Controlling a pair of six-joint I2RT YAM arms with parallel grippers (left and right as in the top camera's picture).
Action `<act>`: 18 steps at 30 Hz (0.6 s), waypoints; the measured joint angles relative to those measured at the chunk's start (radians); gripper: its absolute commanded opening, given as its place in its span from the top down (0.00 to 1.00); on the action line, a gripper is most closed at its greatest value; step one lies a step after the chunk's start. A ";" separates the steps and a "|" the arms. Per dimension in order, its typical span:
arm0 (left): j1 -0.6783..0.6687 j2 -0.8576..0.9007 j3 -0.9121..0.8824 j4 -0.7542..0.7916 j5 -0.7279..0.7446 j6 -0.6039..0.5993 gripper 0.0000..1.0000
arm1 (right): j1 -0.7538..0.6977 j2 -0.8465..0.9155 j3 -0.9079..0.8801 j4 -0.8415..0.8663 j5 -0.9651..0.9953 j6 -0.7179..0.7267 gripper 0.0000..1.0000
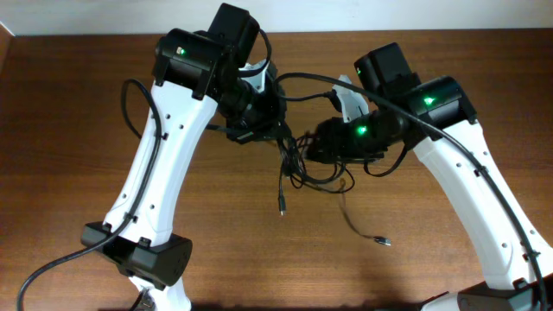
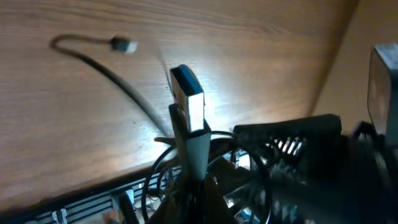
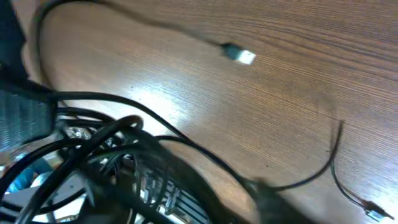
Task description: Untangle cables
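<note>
**Two arms met over the knotted cables**

Closest to the overhead camera were the white left arm and the white right arm. They leaned in from either side of the brown wooden table until their black wrists nearly met. Beneath them hung the thin black cables, a loose tangle above the wood between the left gripper and the right gripper. One tail trailed off to a small plug end. From above, neither tool's jaws could be made out.

At the left wrist, a flat silver plug with a dark tip stood upright just at the fingertips, with cable loops around its base. The left gripper was closed. A cord was pinched in it. A second small plug dangled well apart above the wood.

At the right wrist, blurred cable loops filled the lower left. A silver-tipped plug hung over bare wood beyond them. The right gripper's jaws were apart.
</note>
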 measured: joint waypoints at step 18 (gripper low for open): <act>-0.001 -0.004 -0.072 -0.003 -0.274 0.058 0.54 | 0.004 -0.088 0.196 0.007 -0.040 0.098 0.96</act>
